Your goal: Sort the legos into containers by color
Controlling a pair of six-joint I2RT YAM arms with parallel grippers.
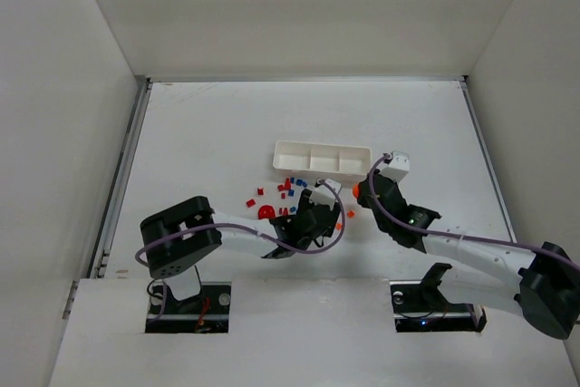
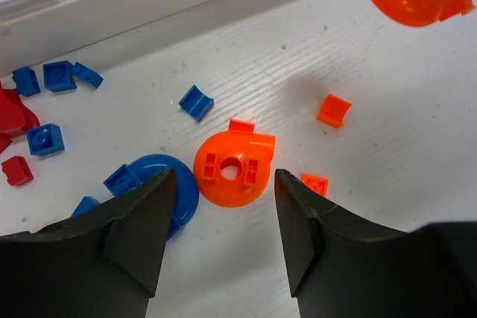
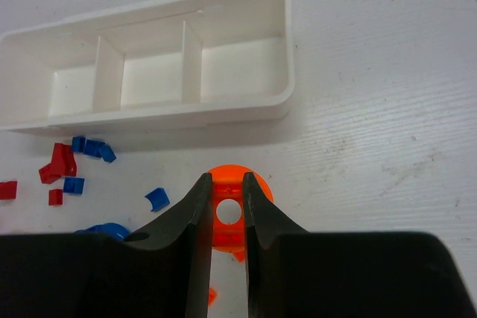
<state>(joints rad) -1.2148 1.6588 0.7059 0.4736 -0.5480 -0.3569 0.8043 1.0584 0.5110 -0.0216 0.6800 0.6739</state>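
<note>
Your counter point(image 1: 227, 124) carries the white tray point(image 3: 171, 113); all three compartments are bare, so nothing is sorted yet. Your right pincer point(image 3: 226, 180) is pinching an orange disc point(image 3: 223, 188) just short of the tray, likely bound for a compartment. Your left pincer point(image 2: 223, 176) stands spread astride a second orange disc point(image 2: 223, 188), apparently lining up a grasp. Small blue bricks point(image 2: 195, 102) and red bricks point(image 3: 59, 161) lie scattered nearby.

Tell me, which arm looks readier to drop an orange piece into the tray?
Right: the right claw pinches an orange disc, the empty tray just ahead. The left claw is open over another disc.
</note>
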